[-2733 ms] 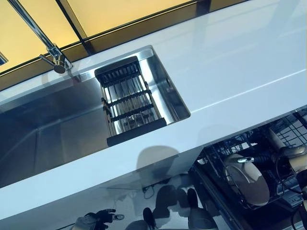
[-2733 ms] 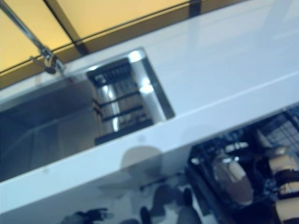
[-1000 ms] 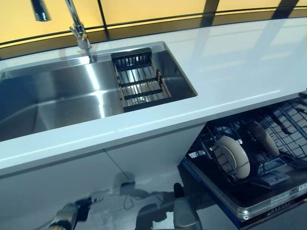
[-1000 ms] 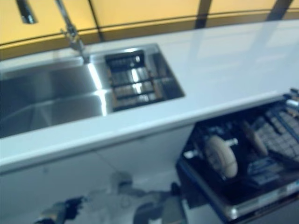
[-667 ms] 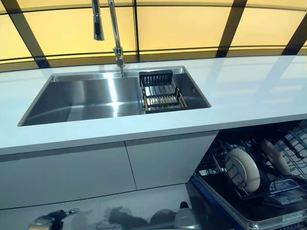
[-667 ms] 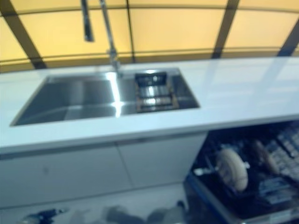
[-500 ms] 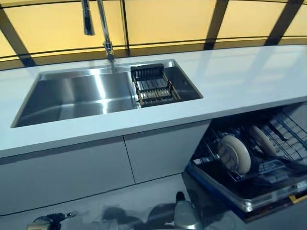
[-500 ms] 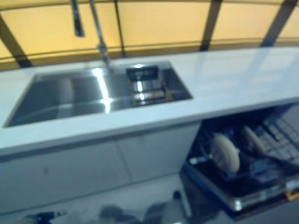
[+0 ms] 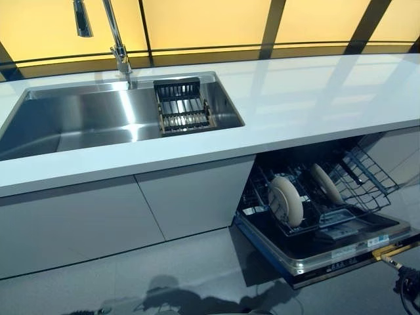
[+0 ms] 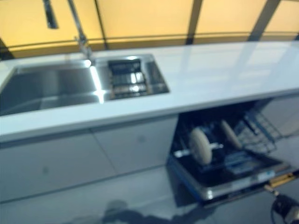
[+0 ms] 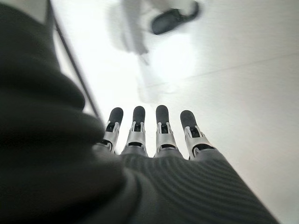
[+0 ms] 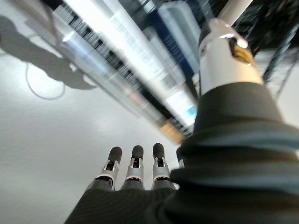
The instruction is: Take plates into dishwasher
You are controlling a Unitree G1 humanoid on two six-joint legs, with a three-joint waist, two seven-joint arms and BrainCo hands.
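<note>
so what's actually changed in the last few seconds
Mainly the camera swung, so the whole scene shifted. The right hand, earlier reaching among the plates in the dishwasher, now hangs open, empty, near its door. The left hand stays low, open. Plates, sink unmoved.

My head camera swings and levels out, so the sink [image 9: 98,118] now sits upper left and the whole open dishwasher [image 9: 328,223] comes into view. My left hand [image 11: 154,135] drops out of the head views; my right hand [image 9: 408,282] appears at the lower right corner.
</note>
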